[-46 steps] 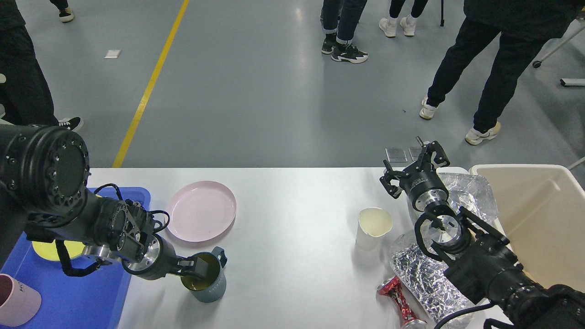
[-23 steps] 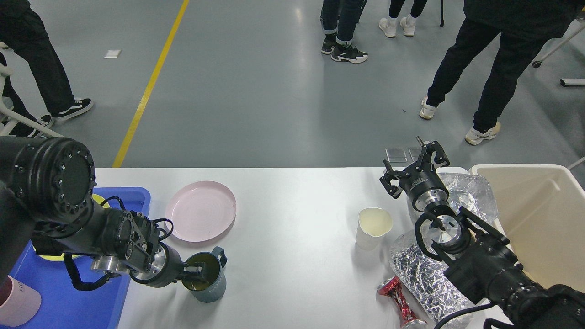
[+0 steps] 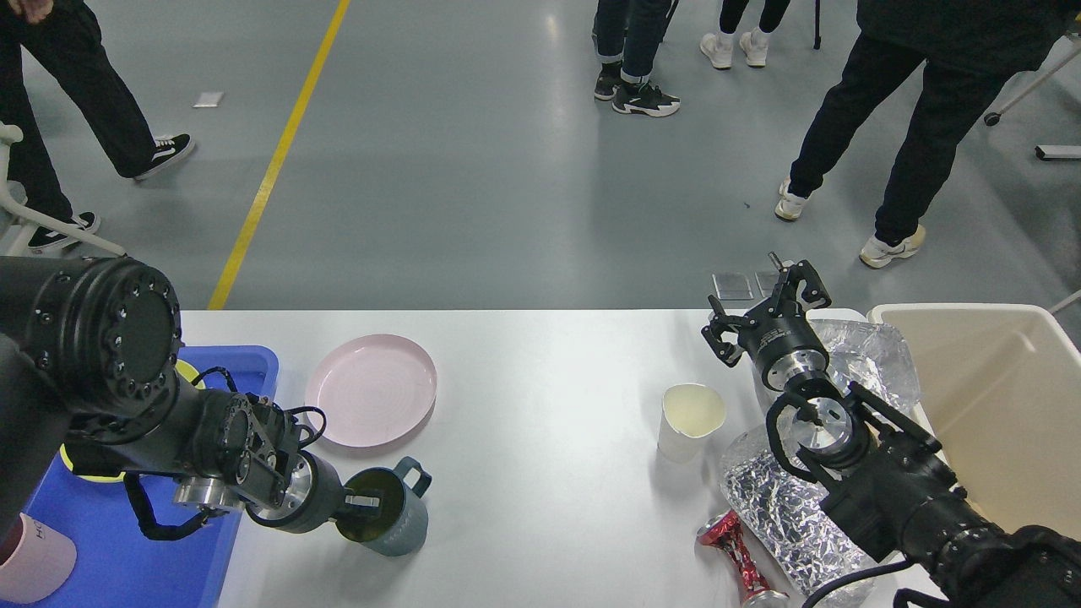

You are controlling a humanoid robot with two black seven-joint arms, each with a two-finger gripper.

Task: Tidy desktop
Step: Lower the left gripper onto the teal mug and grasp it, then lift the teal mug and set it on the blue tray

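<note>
Head view: left gripper [image 3: 365, 503] clamped on one grey-blue mug [image 3: 395, 511], tilted on the desktop [image 3: 540, 439].
One pink plate [image 3: 372, 389], one paper cup [image 3: 688, 420], one crushed can [image 3: 736, 557]; right gripper [image 3: 764, 310] fingers apart, holding nothing.

Smooth, faintly glossy white desktop [image 3: 540, 405], crinkled shiny foil [image 3: 785, 507] (metallic), matt pink plastic plate [image 3: 372, 389], paper cup [image 3: 690, 421]

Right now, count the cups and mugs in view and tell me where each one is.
3. A teal mug sits on the desktop at the left gripper; a white paper cup stands centre-right; a pink cup lies in the blue tray. Others may be hidden behind the arms.
</note>
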